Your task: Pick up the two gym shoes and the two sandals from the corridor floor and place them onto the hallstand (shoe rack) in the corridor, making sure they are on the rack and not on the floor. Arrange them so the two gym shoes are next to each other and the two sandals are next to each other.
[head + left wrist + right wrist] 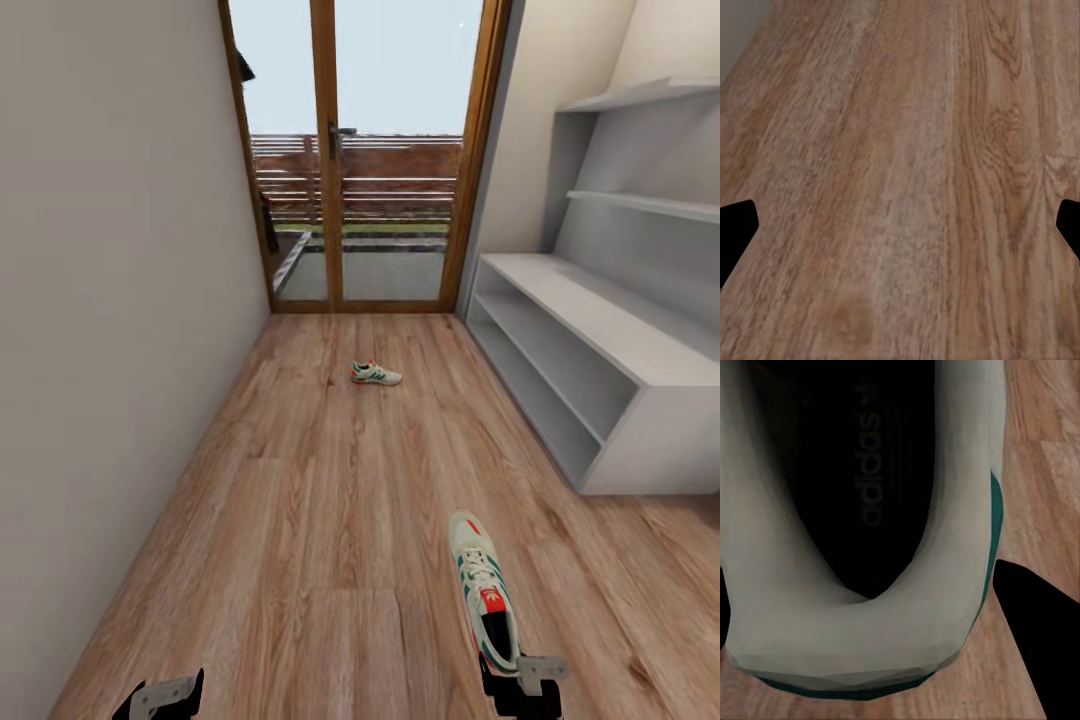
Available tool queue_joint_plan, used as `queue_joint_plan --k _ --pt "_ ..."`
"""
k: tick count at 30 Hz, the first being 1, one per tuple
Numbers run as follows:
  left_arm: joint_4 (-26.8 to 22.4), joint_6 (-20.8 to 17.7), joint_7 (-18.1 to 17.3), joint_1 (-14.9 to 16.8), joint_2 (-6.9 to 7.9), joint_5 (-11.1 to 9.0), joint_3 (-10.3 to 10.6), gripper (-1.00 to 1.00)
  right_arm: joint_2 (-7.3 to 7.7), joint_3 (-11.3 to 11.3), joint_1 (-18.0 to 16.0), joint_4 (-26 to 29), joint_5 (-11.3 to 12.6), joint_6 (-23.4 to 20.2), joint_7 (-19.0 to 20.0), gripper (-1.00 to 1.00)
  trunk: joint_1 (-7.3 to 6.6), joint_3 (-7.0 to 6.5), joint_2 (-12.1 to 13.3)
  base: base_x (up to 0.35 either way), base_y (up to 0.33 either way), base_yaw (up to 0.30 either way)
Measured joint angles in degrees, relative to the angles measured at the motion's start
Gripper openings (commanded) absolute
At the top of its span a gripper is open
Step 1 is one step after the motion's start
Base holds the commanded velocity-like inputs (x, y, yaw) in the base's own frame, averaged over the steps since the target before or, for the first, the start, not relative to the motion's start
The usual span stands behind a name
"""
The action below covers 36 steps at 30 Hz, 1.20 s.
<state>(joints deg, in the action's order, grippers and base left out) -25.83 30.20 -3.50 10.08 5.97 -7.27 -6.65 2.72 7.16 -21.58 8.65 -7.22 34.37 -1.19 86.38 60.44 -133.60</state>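
Note:
One gym shoe (485, 590), white with green stripes and a red tongue mark, points away from me in my right gripper, above the near right of the corridor floor (330, 520). My right gripper (520, 685) is at its heel. In the right wrist view the heel (870, 645) fills the gap and a black finger (1039, 645) presses its green-edged side. The second gym shoe (376, 374) lies far ahead near the door. My left gripper (160, 695) hangs open over bare planks (900, 187). The hallstand (600, 310) runs along the right wall. The sandals are out of view.
A wood-framed glass door (325, 160) closes the corridor's far end. A plain wall (120, 300) bounds the left side. Stepped white shelves (650, 95) hang above the hallstand. Its two open shelf levels (545, 370) face the corridor.

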Motion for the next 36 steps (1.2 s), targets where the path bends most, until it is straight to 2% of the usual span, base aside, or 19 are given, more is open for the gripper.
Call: queue_joint_plan --k 29,36 --pt "0.03 0.0 0.0 0.0 0.01 0.0 0.0 1.0 0.02 0.0 0.0 0.01 0.0 0.0 0.0 -1.0 0.0 0.0 0.0 0.336 0.0 -0.001" --pt "0.03 0.01 0.0 0.01 -0.01 0.0 0.01 1.0 0.02 0.01 0.01 0.03 0.0 0.0 0.0 -1.0 0.0 -0.08 0.0 0.336 0.0 -0.174"
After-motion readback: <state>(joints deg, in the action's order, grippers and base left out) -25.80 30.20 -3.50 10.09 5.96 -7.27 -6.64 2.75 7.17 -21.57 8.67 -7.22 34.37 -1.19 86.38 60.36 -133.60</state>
